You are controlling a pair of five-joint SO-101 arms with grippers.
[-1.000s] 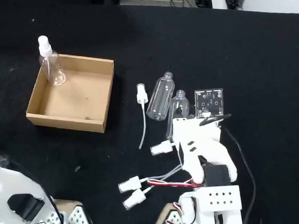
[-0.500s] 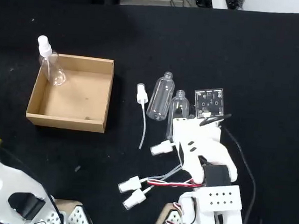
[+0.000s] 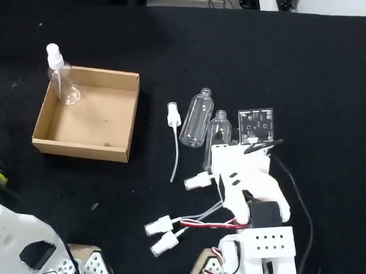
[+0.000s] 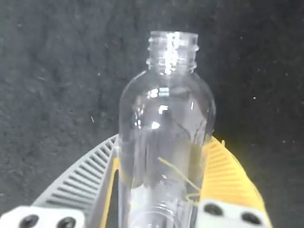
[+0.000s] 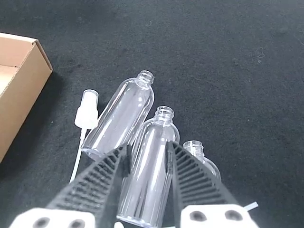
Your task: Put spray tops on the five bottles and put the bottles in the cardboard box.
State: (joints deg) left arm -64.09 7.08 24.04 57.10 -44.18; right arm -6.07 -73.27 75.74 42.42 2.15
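L tool [image 4: 161,173] open around bottle [image 4: 166,109], base cut off; R tool [image 5: 147,148] hovers over 2nd bottle [image 5: 156,130].

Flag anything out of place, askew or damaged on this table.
Nothing looks spilled or broken. One mild oddity: three loose spray tops lie close against the right arm, their dip tubes running under it, so they look awkward to pick. The left gripper is open around an uncapped bottle.

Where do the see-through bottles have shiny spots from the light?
Left wrist view: bright glints on the bottle between the fingers, at neck and shoulder. Right wrist view: pale streaks along the middle bottle. High view: a faint sheen on the leftmost lying bottle.
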